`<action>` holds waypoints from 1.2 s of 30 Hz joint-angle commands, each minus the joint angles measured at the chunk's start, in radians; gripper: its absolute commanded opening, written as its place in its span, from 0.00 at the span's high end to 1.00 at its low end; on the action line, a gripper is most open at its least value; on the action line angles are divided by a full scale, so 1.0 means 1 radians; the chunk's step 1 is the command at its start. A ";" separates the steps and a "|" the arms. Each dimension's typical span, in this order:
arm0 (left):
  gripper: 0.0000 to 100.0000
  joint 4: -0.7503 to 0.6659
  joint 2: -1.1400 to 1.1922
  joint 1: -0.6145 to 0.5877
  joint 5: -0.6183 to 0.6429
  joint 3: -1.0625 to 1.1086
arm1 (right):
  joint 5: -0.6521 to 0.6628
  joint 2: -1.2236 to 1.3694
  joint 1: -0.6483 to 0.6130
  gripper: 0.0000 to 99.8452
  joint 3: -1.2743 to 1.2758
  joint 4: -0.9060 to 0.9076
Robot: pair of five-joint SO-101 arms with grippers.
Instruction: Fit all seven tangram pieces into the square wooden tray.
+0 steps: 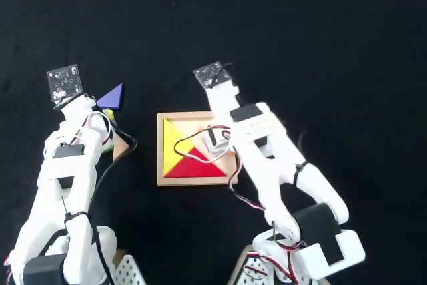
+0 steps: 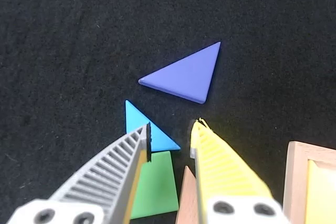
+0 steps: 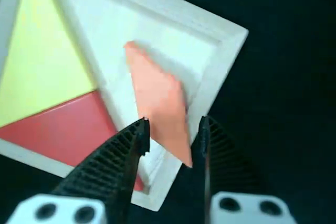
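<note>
The square wooden tray (image 1: 161, 158) holds a yellow triangle (image 1: 175, 141) and a red triangle (image 1: 197, 165). Over its right half my right gripper (image 3: 170, 129) is partly open around an orange parallelogram (image 3: 157, 95), which tilts down into the tray's (image 3: 226, 51) bare part. Left of the tray, my left gripper (image 2: 170, 129) stands only partly open above a small light-blue triangle (image 2: 142, 121). A violet triangle (image 2: 184, 74) lies just beyond it. A green piece (image 2: 157, 187) and a tan piece (image 2: 186, 198) lie under the fingers, partly hidden.
Black cloth covers the table, with wide free room beyond and to the right of the tray. The tray's rim (image 2: 295, 182) lies close beside my left gripper. The arms' bases stand at the near edge.
</note>
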 commanded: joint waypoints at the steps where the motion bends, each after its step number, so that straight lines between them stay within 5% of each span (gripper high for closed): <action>1: 0.85 -0.012 -0.018 -0.007 -0.006 -0.008 | 0.011 -0.007 0.017 0.84 -0.051 -0.011; 18: 0.85 -0.012 -0.018 -0.007 -0.006 -0.008 | 0.017 -0.022 -0.091 0.86 -0.053 -0.080; 23: 0.85 -0.012 -0.018 -0.007 -0.006 -0.008 | 0.149 -0.016 -0.091 0.95 -0.105 -0.153; 36: 0.85 -0.012 -0.018 -0.005 -0.006 -0.008 | 0.270 0.320 -0.087 0.95 -0.291 -0.161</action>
